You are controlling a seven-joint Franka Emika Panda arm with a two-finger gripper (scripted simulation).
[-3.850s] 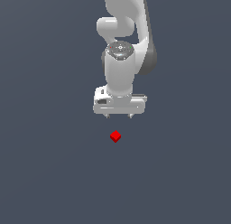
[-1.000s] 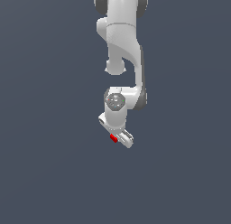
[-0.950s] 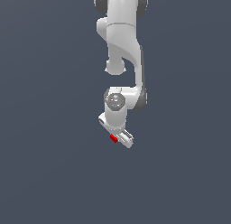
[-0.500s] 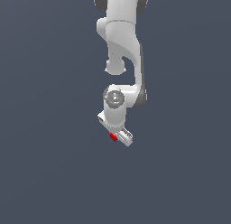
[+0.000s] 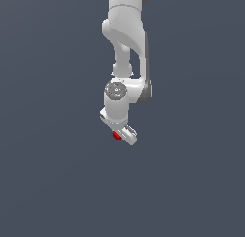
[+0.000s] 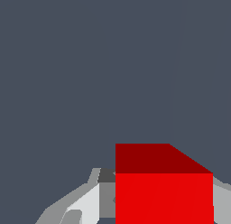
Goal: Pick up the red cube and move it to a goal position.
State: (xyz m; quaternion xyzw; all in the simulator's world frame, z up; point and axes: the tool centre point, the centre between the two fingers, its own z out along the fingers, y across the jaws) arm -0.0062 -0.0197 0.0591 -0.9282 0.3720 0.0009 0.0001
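The tiny red cube (image 5: 116, 135) sits between the fingers of my white gripper (image 5: 120, 134), under the downward-pointing wrist. The gripper is shut on it and holds it off the dark grey floor (image 5: 57, 183). In the wrist view the red cube (image 6: 163, 188) fills the space between the grey-white fingers (image 6: 83, 204), with its darker side face showing. No goal marker is in view.
Only the plain dark grey floor (image 6: 90, 60) surrounds the arm. The white arm (image 5: 125, 45) reaches down from the top of the exterior view.
Earlier the open gripper hung above the cube on the floor. Over the last second the gripper, shut on the cube, has risen a little and shifted slightly to the exterior view's left.
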